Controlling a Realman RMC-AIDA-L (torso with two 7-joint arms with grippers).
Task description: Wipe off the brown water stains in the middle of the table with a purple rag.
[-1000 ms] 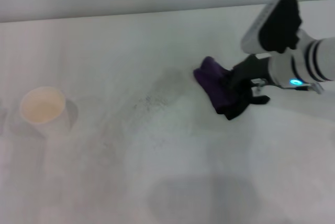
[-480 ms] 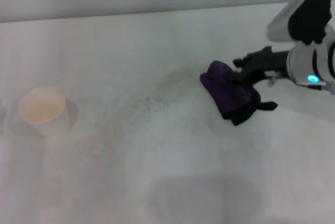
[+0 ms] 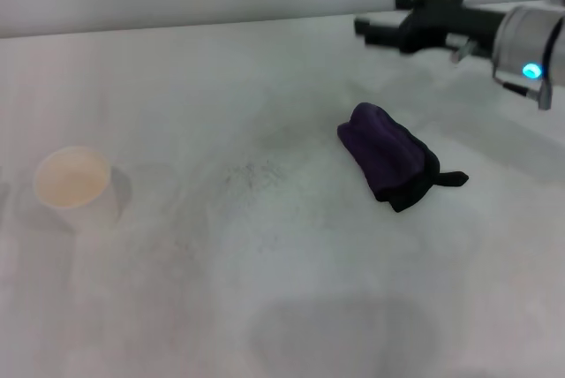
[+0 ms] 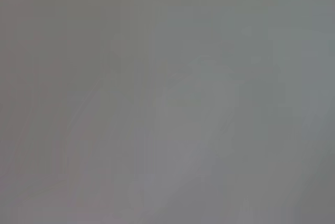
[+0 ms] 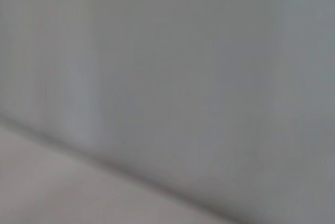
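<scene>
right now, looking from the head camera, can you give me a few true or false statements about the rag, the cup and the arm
1. The bunched dark purple rag lies on the white table, held by nothing. True.
2. The right gripper is clamped on the rag. False: it hangs above the table's far edge, apart from the rag.
3. A white paper cup stands upright on the robot's left side. True.
4. The cup lies tipped over beside the rag. False: it stands upright, far from the rag.
</scene>
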